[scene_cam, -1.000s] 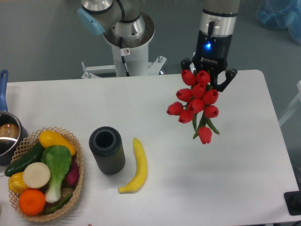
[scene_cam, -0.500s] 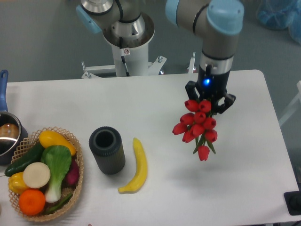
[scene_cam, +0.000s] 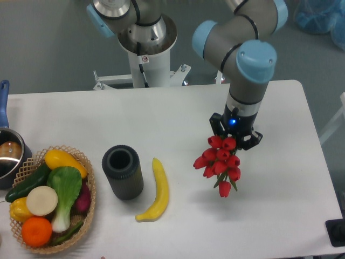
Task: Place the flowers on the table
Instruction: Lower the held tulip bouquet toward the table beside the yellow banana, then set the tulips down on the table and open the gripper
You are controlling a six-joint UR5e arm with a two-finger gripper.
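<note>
White table [scene_cam: 280,216] w/ arm reaching down over its right half; at the left edge sit a wicker basket [scene_cam: 91,216] of veg & fruit and a pot [scene_cam: 8,154], w/ a dark cylinder [scene_cam: 123,172] and a banana [scene_cam: 156,190] near the front-centre. Gripper [scene_cam: 233,141] points down, fingers pinching the flowers [scene_cam: 220,164] at the top of the bunch. Red heads hang below it, lowest bloom toward the front edge; can't tell if it touches the surface.
</note>
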